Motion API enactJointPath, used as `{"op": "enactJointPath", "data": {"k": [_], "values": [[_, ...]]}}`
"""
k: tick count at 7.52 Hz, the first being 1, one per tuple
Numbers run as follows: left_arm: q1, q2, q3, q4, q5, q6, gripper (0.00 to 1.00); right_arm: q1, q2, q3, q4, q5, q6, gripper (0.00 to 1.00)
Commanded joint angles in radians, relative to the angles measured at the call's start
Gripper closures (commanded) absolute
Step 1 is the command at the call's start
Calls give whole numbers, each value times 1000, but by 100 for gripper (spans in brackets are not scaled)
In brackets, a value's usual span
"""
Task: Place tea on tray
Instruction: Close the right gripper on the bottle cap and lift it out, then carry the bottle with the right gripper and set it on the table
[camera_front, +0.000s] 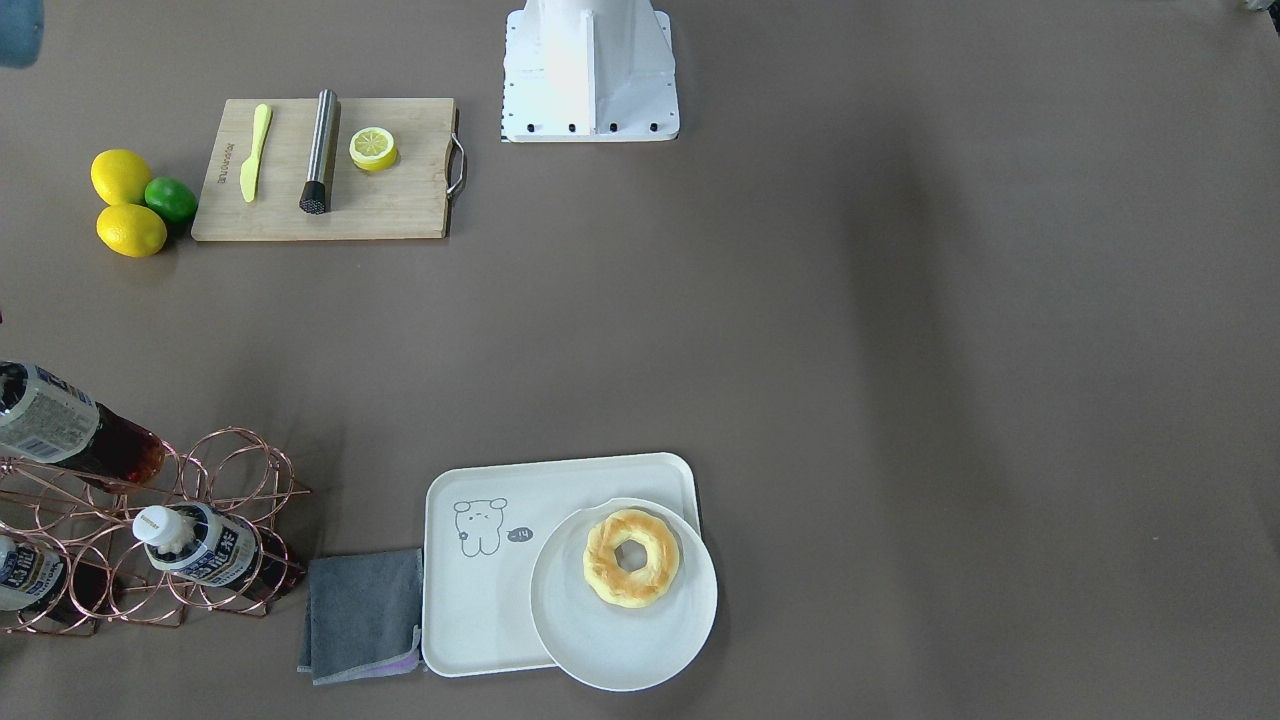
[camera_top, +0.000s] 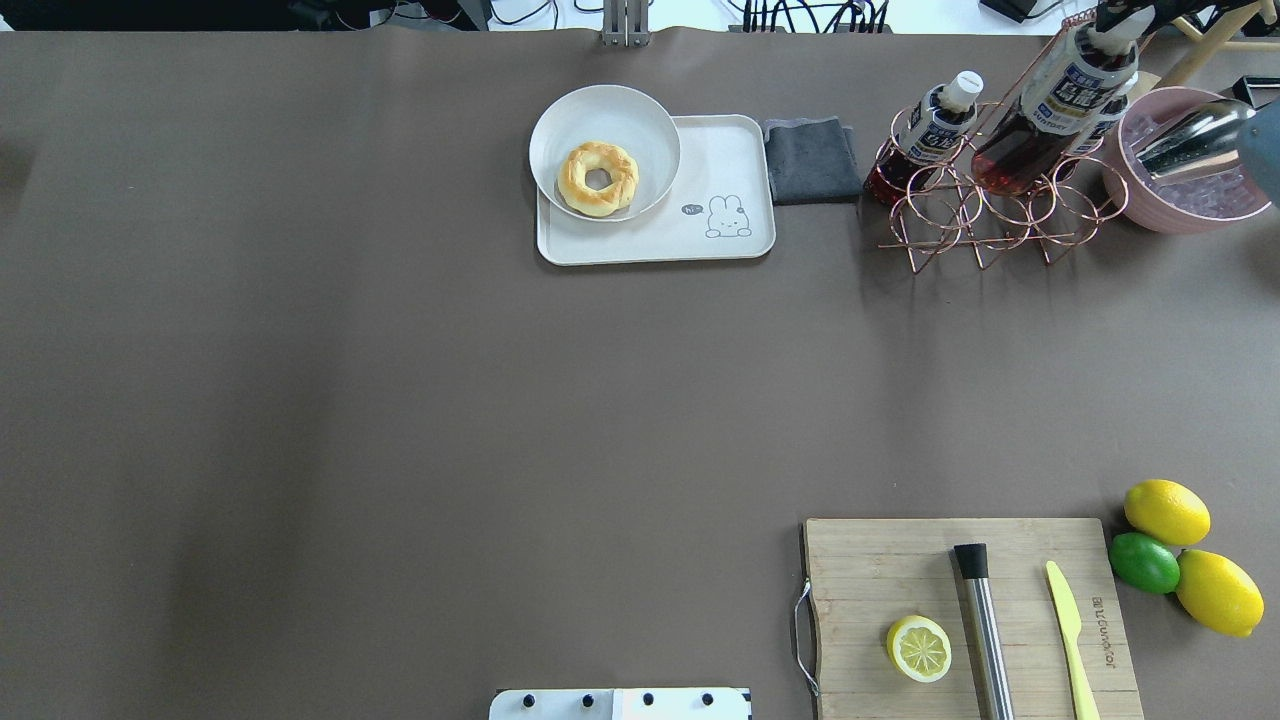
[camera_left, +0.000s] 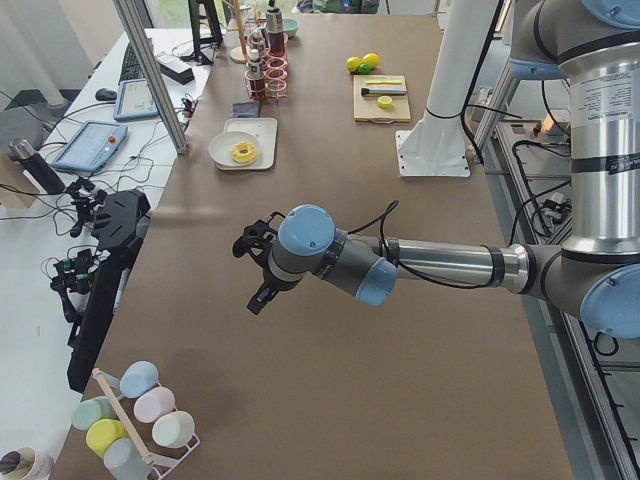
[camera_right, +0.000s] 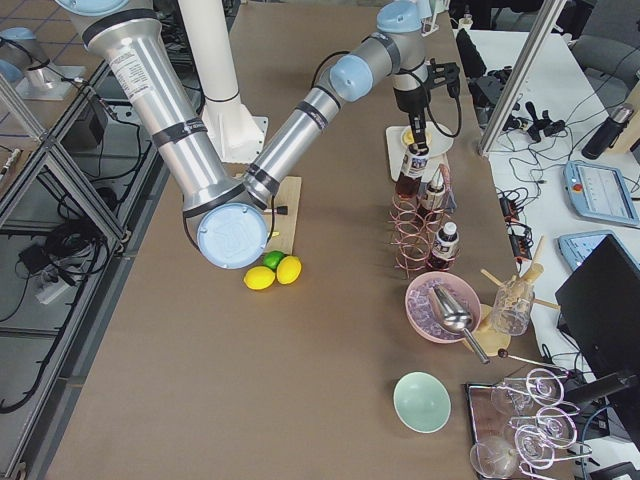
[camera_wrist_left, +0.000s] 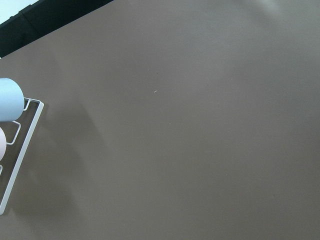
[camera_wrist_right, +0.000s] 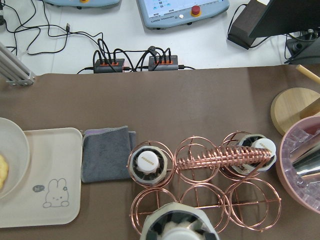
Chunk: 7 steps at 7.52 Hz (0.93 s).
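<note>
A tea bottle with dark tea and a white and blue label hangs tilted above the copper wire rack. My right gripper is shut on its cap end, as the exterior right view also shows. In the right wrist view the bottle's top fills the bottom edge. The off-white tray lies left of the rack and carries a round plate with a doughnut. My left gripper hovers over bare table far from the tray; I cannot tell whether it is open.
Two more tea bottles stand in the rack. A grey cloth lies between tray and rack. A pink ice bowl with a scoop stands right of the rack. A cutting board, lemons and a lime lie near the robot base.
</note>
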Motion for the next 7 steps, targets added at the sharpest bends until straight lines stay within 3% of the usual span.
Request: {"op": "enactJointPath", "data": {"k": [1, 3, 7], "values": [[12, 0, 0, 0, 0, -2, 1, -115, 83, 41, -53, 14, 22, 100], [19, -2, 0, 0, -2, -3, 1, -269, 167, 41, -54, -35, 248, 100], [28, 0, 0, -15, 0, -46, 1, -647, 325, -3, -146, -377, 502, 100]]}}
